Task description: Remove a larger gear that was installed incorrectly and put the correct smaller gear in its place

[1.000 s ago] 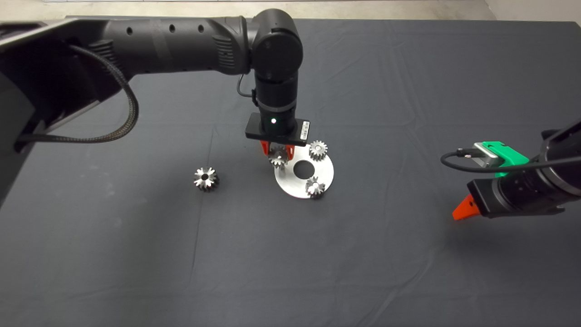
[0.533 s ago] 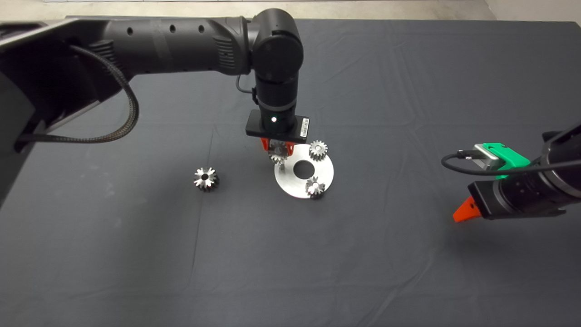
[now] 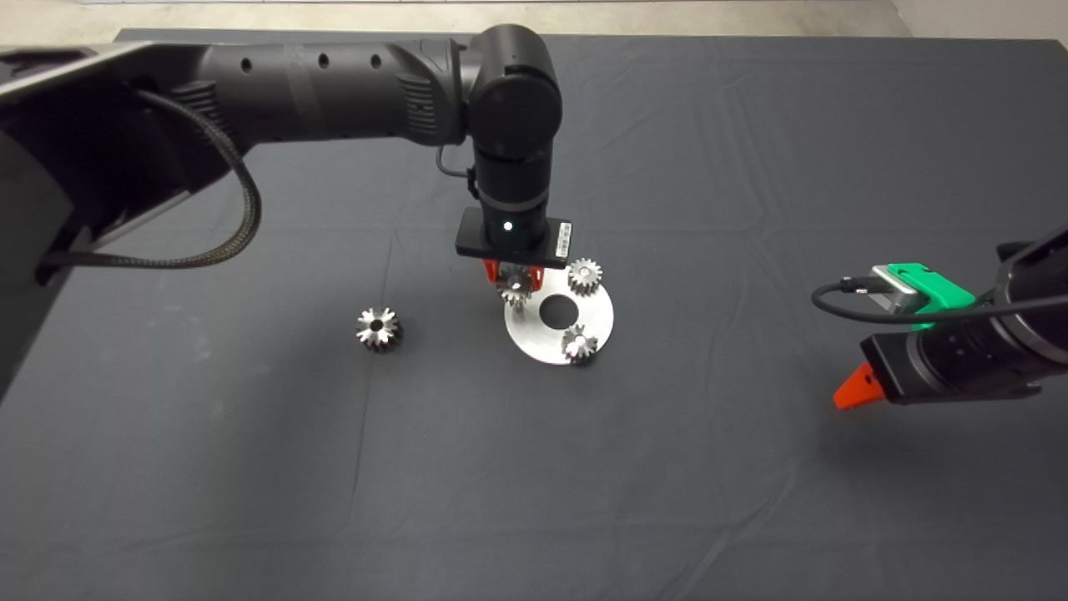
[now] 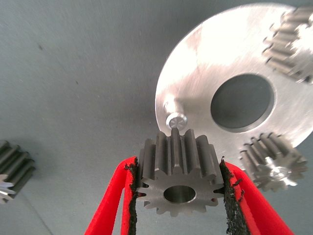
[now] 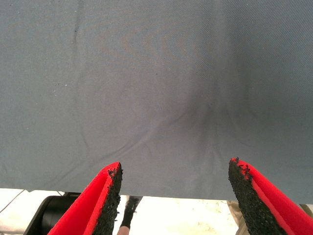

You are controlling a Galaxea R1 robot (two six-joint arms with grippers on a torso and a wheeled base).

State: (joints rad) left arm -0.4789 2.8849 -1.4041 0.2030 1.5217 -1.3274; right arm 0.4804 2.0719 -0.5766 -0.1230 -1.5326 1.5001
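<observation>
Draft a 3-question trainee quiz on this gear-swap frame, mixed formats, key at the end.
1. True or false: the left pincer holds the smaller gear above the bare pin of the round plate.
2. Where is the larger gear? A on the plate; B on the mat left of the plate; C in the right pincer.
3. Fill in: ___ small gears already sit on the plate.

Key: 1 true; 2 B; 3 two.
</observation>
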